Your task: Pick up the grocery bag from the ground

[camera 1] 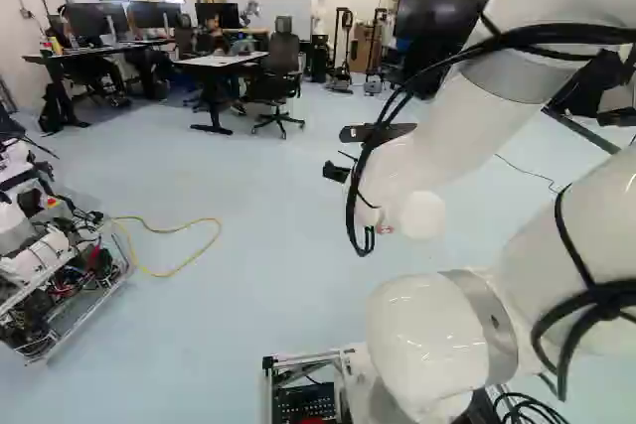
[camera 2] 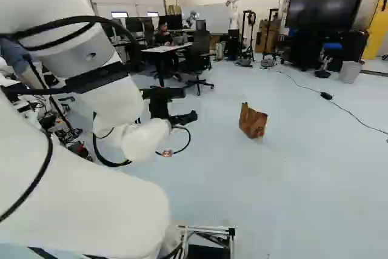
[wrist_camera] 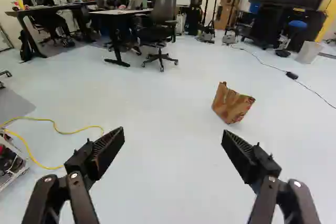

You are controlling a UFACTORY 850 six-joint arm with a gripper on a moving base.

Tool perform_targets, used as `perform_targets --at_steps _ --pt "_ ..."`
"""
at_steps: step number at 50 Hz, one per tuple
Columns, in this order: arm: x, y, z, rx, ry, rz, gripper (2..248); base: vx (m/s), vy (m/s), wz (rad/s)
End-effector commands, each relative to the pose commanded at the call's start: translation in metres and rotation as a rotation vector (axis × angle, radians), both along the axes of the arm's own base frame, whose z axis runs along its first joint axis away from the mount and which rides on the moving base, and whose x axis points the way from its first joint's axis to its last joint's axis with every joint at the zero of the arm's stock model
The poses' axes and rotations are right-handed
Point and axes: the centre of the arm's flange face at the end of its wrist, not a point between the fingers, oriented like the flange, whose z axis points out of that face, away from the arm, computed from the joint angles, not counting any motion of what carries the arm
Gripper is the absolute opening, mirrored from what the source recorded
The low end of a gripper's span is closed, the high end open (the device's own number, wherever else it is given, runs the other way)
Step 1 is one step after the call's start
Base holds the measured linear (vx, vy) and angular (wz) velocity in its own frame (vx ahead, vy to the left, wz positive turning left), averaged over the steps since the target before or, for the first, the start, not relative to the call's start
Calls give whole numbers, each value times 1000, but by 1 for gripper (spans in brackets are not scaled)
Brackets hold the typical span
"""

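Spread and empty, the black two-fingered gripper [wrist_camera: 173,136] should swing right, then come in low to straddle the creased brown paper bag [wrist_camera: 231,105], well ahead to its right on the smooth pale-blue floor [wrist_camera: 168,187].

From behind my arm [camera 1: 422,335], 2 base views look ahead and down; my wrist view, closer, shares their black chair [wrist_camera: 158,24].

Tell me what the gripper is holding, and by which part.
Nothing is held: the gripper is open with only floor seen between its fingers, and the paper bag stands on the floor ahead.
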Motion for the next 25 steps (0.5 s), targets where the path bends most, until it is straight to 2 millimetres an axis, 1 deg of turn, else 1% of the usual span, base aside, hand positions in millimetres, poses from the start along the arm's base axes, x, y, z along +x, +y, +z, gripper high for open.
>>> perform_targets --at_steps 25 --pt "0 0 0 0 0 0 247 0 0 0"
